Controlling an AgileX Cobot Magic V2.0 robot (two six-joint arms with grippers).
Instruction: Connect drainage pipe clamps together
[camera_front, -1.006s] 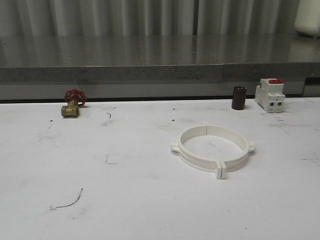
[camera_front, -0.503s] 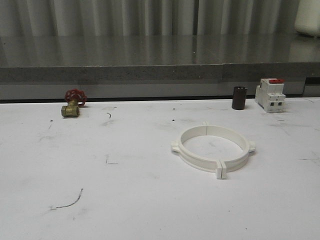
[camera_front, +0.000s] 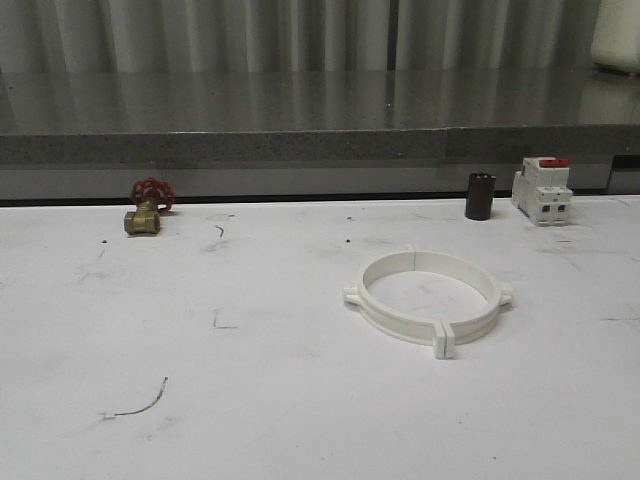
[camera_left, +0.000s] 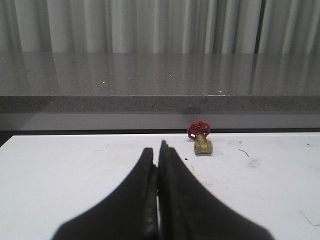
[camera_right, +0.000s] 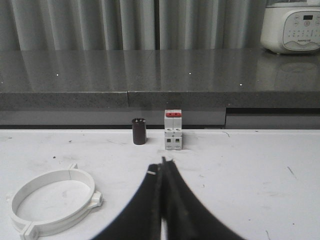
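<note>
My left gripper (camera_left: 159, 150) and right gripper (camera_right: 163, 165) are both pressed closed and empty above a scuffed white table (camera_front: 250, 400), where the drainage pipe clamps (camera_front: 427, 297) sit joined as a ring right of centre, grey counter (camera_front: 300, 130) and curtains behind.

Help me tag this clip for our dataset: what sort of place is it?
Probably a lab or workshop bench. A scuffed white table holds plumbing and electrical parts: joined white pipe clamps, a brass valve and a circuit breaker, with a grey stone counter and curtains behind.
</note>
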